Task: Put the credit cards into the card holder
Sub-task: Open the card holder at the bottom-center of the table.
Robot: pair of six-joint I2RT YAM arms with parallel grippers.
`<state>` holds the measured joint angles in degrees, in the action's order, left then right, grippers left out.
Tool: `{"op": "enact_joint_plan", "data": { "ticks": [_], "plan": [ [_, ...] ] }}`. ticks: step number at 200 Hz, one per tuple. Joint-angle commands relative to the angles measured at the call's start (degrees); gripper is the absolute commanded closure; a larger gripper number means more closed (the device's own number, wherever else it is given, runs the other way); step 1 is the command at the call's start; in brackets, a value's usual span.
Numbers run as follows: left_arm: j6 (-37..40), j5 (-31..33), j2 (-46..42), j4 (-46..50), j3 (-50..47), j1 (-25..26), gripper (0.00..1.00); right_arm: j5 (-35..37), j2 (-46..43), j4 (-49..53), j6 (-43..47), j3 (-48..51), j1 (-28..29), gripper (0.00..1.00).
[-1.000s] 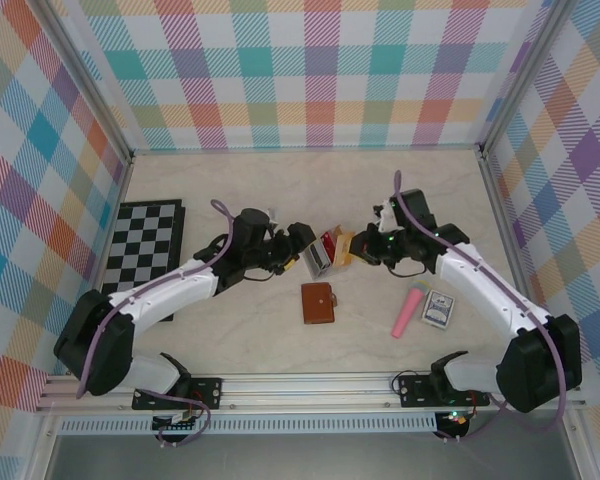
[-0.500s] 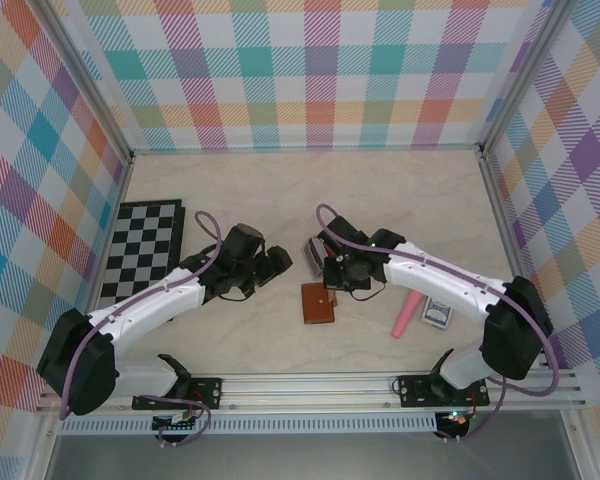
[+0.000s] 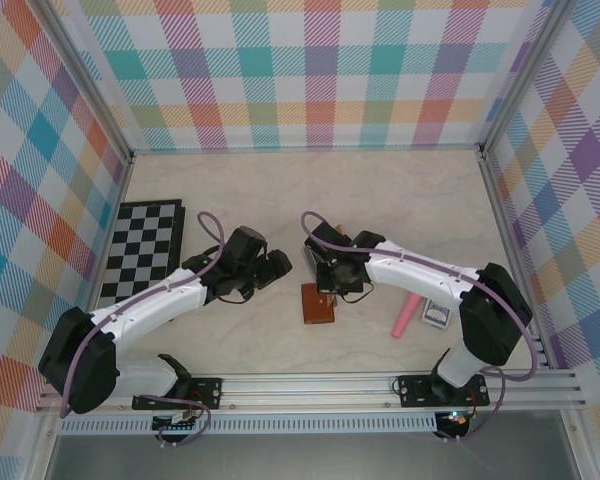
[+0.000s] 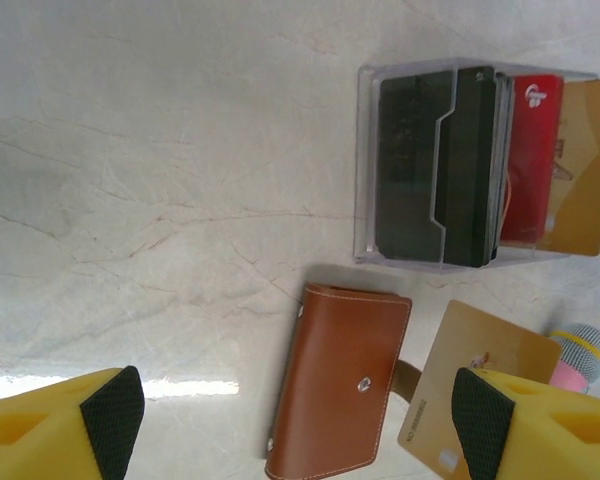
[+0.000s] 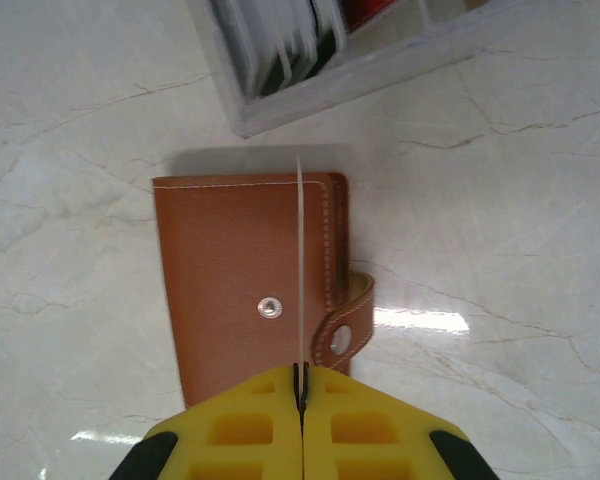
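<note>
Views: the left wrist camera gives the tan face of the held card [image 4: 475, 385]. The right wrist camera gives it edge-on, as a thin line.
Table [image 3: 280, 190]: pale marble top, with a chessboard [image 3: 140, 250] flat at the left.
Left arm: stretched right. The left gripper [image 3: 277, 268] is spread wide with nothing between the fingers, just left of the card holder [image 5: 245, 290].
Right arm: bent left over the middle. The right gripper [image 5: 300, 392] is pinched on the held card, above the card holder.
Rack [image 4: 480, 165]: clear, just far of the card holder. Dark, red and tan credit cards [image 4: 530, 150] stand upright inside.
Card holder: brown, folded shut, with the strap [image 5: 345, 330] off its stud.
Microphone [image 3: 410, 310]: pink, to the right, near a small box [image 3: 437, 313].
</note>
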<state>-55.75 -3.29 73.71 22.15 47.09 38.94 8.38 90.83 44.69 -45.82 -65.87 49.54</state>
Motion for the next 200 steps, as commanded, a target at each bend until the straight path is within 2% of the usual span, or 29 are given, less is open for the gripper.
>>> {"op": "enact_joint_plan", "data": {
  "ticks": [1,63,124,158,200],
  "plan": [
    [2.81,1.38,1.77,3.26,2.84,2.15,0.17,0.41,-3.36,0.57,-0.02,3.18,-2.15,0.94],
    [7.75,4.93,11.68,10.77,12.06,9.61,0.17,-8.56,-9.29,-7.49,2.98,13.20,-9.07,0.93],
    [8.90,7.71,24.69,17.00,22.97,17.49,0.07,-15.24,-12.11,-13.57,4.07,21.02,-15.43,0.93],
    [8.83,9.92,31.64,21.51,29.67,19.68,0.04,-17.35,-12.99,-15.82,3.86,24.15,-17.14,0.93],
    [8.99,10.58,36.39,22.84,33.55,19.80,0.00,-18.99,-14.74,-18.02,3.59,27.84,-19.59,0.93]
  ]
}}
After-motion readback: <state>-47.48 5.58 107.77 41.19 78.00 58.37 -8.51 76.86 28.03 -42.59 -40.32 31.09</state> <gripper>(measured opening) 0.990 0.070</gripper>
